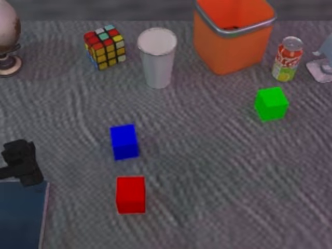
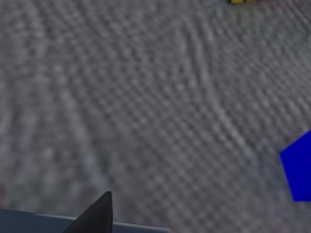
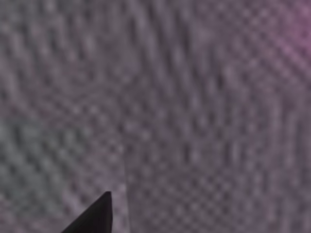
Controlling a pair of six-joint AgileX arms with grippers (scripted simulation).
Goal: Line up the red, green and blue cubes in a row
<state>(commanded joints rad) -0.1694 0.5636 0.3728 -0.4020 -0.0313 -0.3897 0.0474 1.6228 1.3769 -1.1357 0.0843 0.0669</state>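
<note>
Nearest the camera, at the bench's (image 1: 218,171) left front edge, sits a dark blue book (image 1: 21,215), and the left pincer (image 1: 21,163) hangs just over its far corner; whether its fingers are parted or closed I cannot tell. Only one dark fingertip shows in the left wrist view, with a corner of the blue cube at the frame's edge. The right arm is out of the top view, and its wrist view shows only grey cloth and one fingertip.

Right of the book lies the red cube (image 1: 130,194), flat on the cloth, edges nearly square to the bench. Just beyond it, apart from it, the blue cube (image 1: 124,141) sits turned slightly. Well off to the right and farther back rests the green cube (image 1: 271,104), also slightly turned.

Along the far side stand a globe (image 1: 8,31), a puzzle cube (image 1: 105,46), a white cup (image 1: 157,57), an orange bin (image 1: 233,36) and a drink can (image 1: 288,59)
</note>
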